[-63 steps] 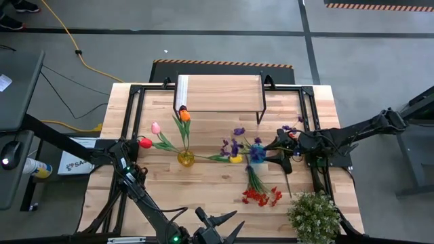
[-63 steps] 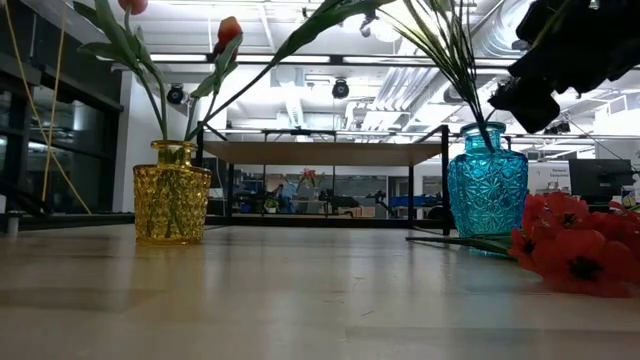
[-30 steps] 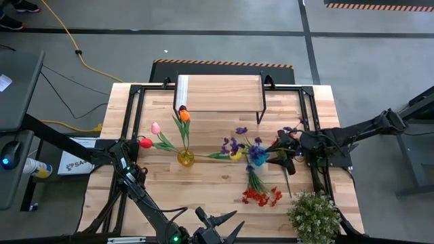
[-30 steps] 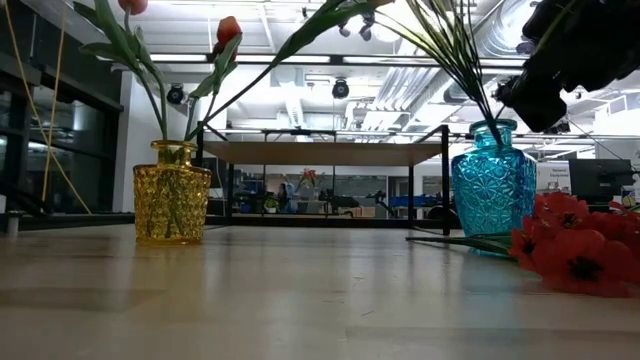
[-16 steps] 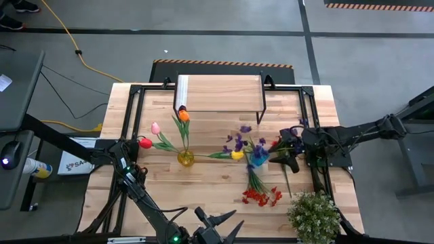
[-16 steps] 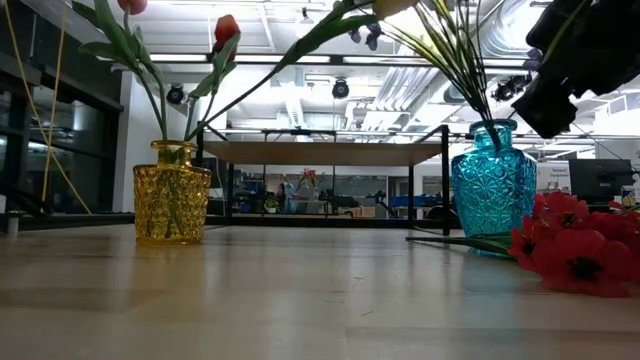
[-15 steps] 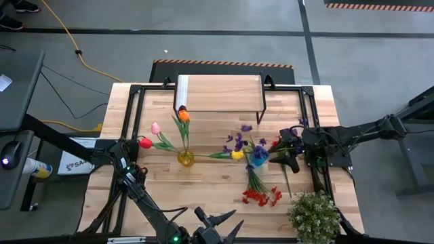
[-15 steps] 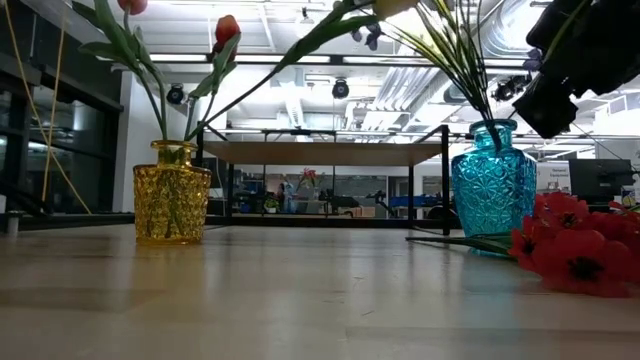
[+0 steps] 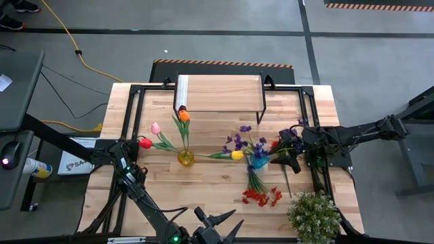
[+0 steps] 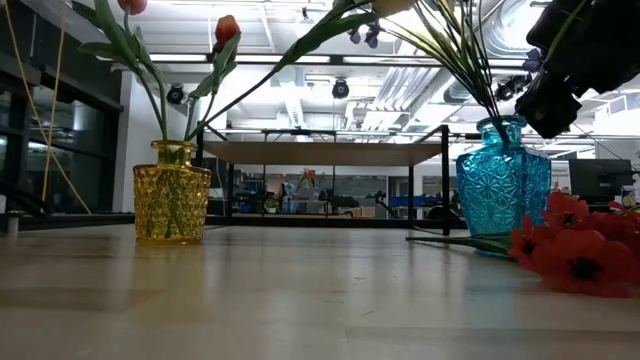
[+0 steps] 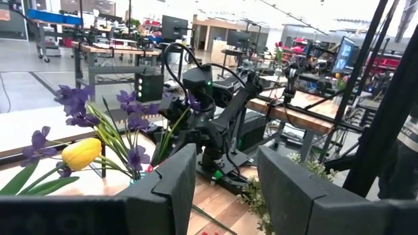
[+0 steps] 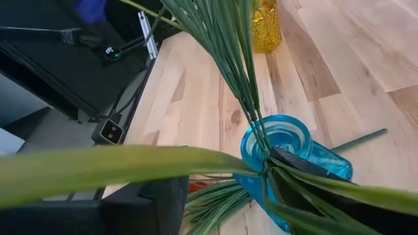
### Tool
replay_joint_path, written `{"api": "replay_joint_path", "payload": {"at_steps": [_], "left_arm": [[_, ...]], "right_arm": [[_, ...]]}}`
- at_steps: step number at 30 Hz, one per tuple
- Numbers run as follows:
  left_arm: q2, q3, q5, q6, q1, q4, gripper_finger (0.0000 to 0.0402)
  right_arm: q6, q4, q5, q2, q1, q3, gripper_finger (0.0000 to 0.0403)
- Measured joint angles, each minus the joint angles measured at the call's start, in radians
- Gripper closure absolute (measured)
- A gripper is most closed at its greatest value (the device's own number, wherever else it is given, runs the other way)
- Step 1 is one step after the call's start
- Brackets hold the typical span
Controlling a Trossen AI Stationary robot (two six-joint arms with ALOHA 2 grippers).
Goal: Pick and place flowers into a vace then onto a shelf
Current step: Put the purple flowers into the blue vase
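Observation:
The blue glass vase (image 9: 258, 163) stands on the table and holds purple sprays (image 9: 237, 141). My right gripper (image 9: 279, 154) is open beside its mouth, on the side of the table's right edge. A yellow vase (image 9: 185, 158) holds pink (image 9: 155, 127), red (image 9: 145, 143), orange (image 9: 184, 116) and yellow (image 9: 235, 155) tulips. Red sprays (image 9: 261, 195) and a loose stem (image 9: 287, 179) lie flat on the table. The shelf (image 9: 219, 95) stands at the far edge. My left gripper (image 9: 217, 225) waits open at the near edge. My right gripper (image 12: 225, 166) meets the blue vase at the rim of its mouth (image 12: 261, 147) with the tip of one finger (image 12: 284, 160), slanting down from the table's right. The other finger (image 12: 163, 202) stands clear outside. A long leaf (image 12: 117, 166) partly hides the contact. The vase's base rests on the table.
A bushy potted plant (image 9: 314, 215) sits at the near right corner. Black frame rails (image 9: 135, 108) run along both table sides. Bare wood lies between the two vases (image 9: 217, 177) and in front of the yellow one.
My right gripper has drawn a little toward the table's right edge, and the blue vase has shifted the same way. The purple sprays in it have swung toward the far side. The left arm has kept still.

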Motion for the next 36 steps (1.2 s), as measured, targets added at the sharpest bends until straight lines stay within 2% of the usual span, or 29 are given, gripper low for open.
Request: {"api": "replay_joint_path", "payload": {"at_steps": [14, 24, 36], "left_arm": [[0.000, 0.000, 0.000, 0.018, 0.000, 0.001, 0.0206], [0.000, 0.000, 0.000, 0.018, 0.000, 0.001, 0.0206], [0.000, 0.000, 0.000, 0.018, 0.000, 0.001, 0.0206]], "right_arm": [[-0.008, 0.005, -0.001, 0.000, 0.000, 0.000, 0.0207], [-0.019, 0.004, -0.170, 0.000, 0.000, -0.001, 0.0198], [-0.011, 0.002, -0.115, 0.000, -0.047, -0.001, 0.0199]]}}
